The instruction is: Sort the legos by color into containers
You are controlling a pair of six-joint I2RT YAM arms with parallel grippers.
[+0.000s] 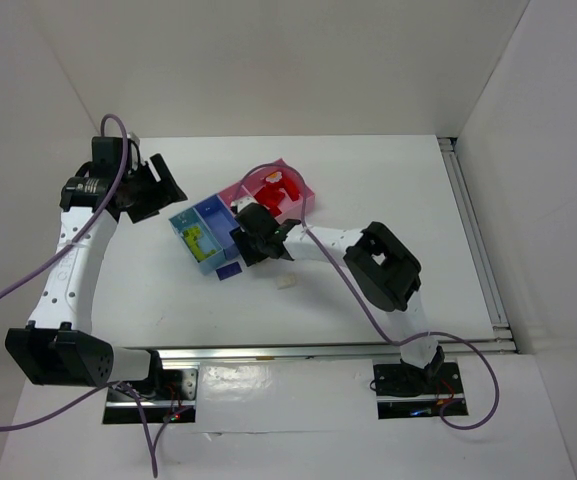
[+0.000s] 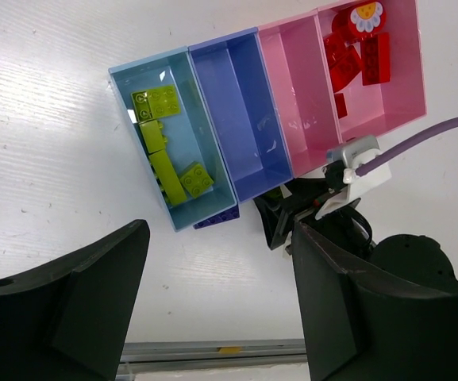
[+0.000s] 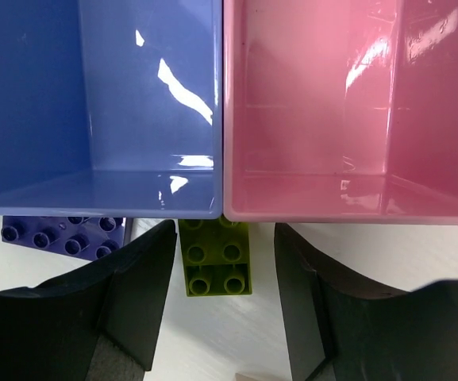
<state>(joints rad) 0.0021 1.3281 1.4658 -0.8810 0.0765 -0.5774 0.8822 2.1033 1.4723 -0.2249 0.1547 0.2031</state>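
The joined trays lie mid-table: a light blue tray (image 2: 213, 151) holding several lime bricks (image 2: 163, 147), an empty medium blue tray (image 2: 244, 119), an empty pink tray (image 2: 296, 95), and a pink tray (image 2: 403, 87) holding red bricks (image 2: 363, 59). My right gripper (image 3: 222, 305) is open at the trays' near edge, its fingers either side of a lime brick (image 3: 217, 258) on the table, half tucked under the rims of the medium blue (image 3: 94, 103) and pink (image 3: 332, 103) trays. A purple brick (image 3: 62, 234) lies left of it. My left gripper (image 2: 221, 305) is open and empty, high above the table.
A cream brick (image 1: 286, 282) lies on the table just in front of the right gripper (image 1: 251, 243). The purple brick (image 1: 230, 270) rests against the trays' near corner. The left gripper (image 1: 156, 190) hovers left of the trays. A metal rail (image 1: 478, 230) runs along the table's right edge.
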